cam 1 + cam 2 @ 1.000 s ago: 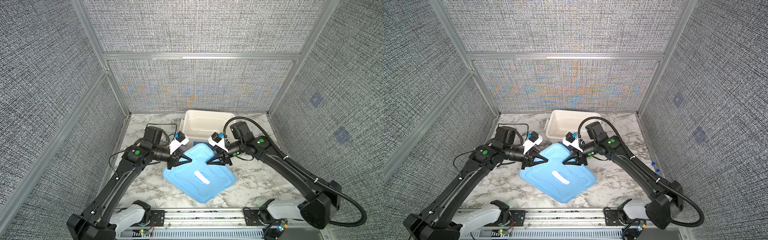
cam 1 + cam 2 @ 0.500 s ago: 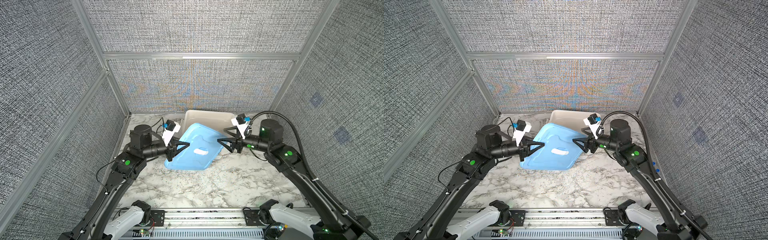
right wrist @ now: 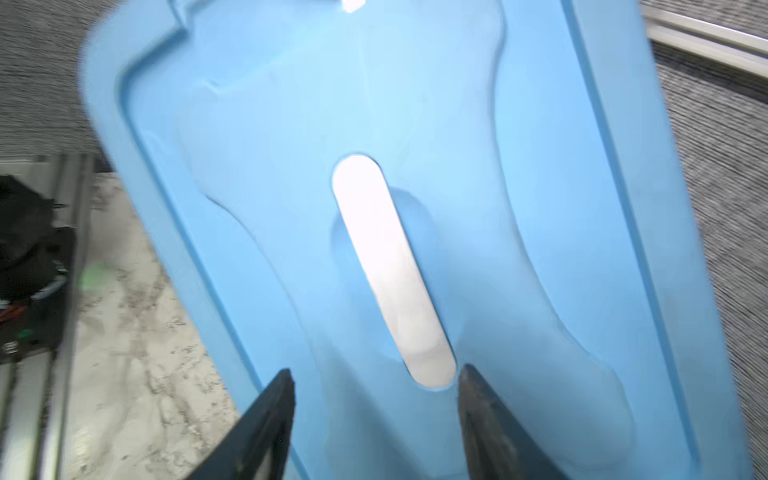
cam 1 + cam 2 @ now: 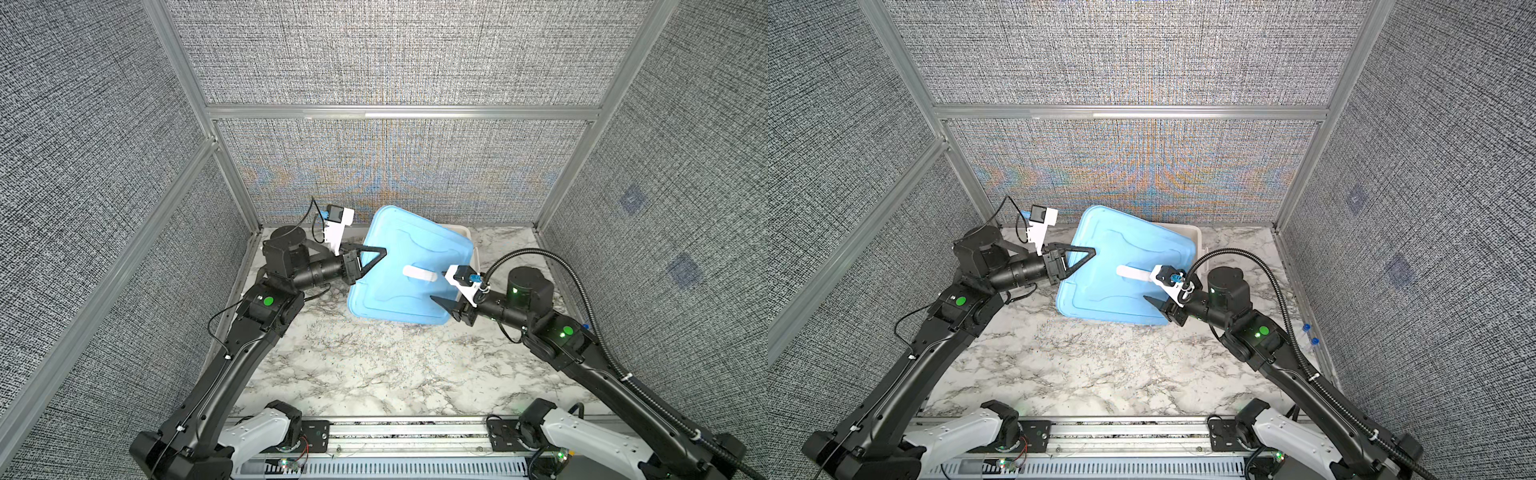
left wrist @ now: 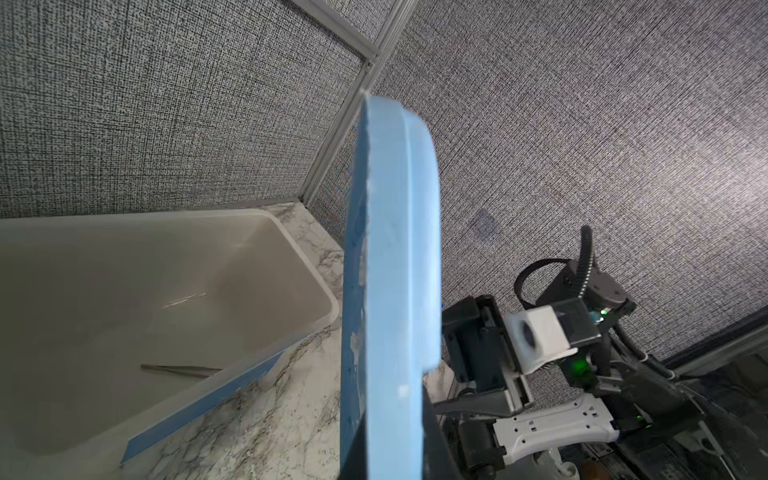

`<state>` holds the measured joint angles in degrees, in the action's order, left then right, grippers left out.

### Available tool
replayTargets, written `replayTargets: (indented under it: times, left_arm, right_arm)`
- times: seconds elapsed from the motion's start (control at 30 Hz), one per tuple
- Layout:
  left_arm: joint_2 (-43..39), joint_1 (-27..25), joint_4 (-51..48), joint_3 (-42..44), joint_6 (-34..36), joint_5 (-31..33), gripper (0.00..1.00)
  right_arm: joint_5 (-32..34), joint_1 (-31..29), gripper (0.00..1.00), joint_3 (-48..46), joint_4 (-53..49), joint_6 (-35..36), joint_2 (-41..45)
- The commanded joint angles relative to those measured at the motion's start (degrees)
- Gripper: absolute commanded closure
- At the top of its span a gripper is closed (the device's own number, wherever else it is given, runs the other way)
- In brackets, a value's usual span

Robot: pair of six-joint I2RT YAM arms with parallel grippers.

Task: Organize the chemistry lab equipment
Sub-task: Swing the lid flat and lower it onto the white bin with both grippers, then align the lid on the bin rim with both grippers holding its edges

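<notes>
Left hand clamps the tilted blue lid above the white tub; right hand gapes wide beside the lid.

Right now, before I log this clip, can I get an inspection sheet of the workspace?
Surface: marble-patterned tabletop, no spill seen.
Job's things: two blue-capped tubes, mostly hidden, at the table's right edge; thin dark tool inside the white tub; blue lid, raised and tilted near the tub.
Grippers: left gripper shut on the lid's edge; right gripper open, jaws apart before the lid's face.
Cables: black cable loop by the left arm; corrugated hose on the right arm.
Surroundings: grey fabric panels, aluminium frame.
</notes>
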<state>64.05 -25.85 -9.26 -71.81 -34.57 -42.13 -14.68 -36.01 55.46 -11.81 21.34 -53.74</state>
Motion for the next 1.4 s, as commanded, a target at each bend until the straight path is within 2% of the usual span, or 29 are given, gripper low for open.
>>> replayTargets:
  times: [0.0, 0.13, 0.37, 0.47, 0.53, 0.7, 0.83, 0.93, 1.1, 1.37]
  left_arm:
    - [2.1, 0.0, 3.1, -1.8, -6.8, 1.8, 1.00]
    - [7.0, 0.1, 7.8, -3.8, -14.4, 1.3, 1.00]
    - [15.8, 0.4, 26.7, -2.7, -29.0, 0.0, 1.00]
    - [18.8, 0.9, 30.6, -3.2, -31.2, 0.2, 1.00]
    - [20.5, 1.7, 30.1, -3.6, -31.6, 1.0, 1.00]
    - [27.1, 3.6, 38.0, -3.5, -36.4, 0.5, 1.00]
    - [33.9, 5.0, 45.6, -3.9, -43.0, -1.2, 1.00]
    - [38.6, 5.7, 50.5, -4.9, -46.0, -2.4, 1.00]
    - [41.7, 7.0, 43.6, -6.7, -43.3, -3.7, 1.00]
    - [42.5, 9.9, 35.3, -6.3, -39.7, -6.0, 0.98]
  right_arm:
    - [1.9, 1.8, 0.21, 1.1, -4.9, -2.5, -0.2]
    - [0.2, 6.8, 0.20, 3.8, -9.1, -8.2, -0.3]
    - [5.8, 15.6, 0.20, 10.5, -19.3, -26.7, -5.5]
    - [-0.3, 22.6, 0.21, 12.1, -22.4, -33.2, -8.6]
    - [-0.5, 25.3, 0.21, 13.4, -24.2, -35.9, -11.1]
    - [-3.1, 28.2, 0.20, 14.1, -22.2, -38.2, -15.7]
    - [-10.9, 32.2, 0.21, 12.6, -17.0, -42.2, -18.1]
    - [-13.7, 33.9, 0.21, 11.9, -14.6, -42.2, -19.2]
    - [-16.3, 35.0, 0.20, 11.1, -12.6, -41.2, -19.8]
    - [-15.6, 35.2, 0.21, 11.6, -12.0, -39.7, -23.8]
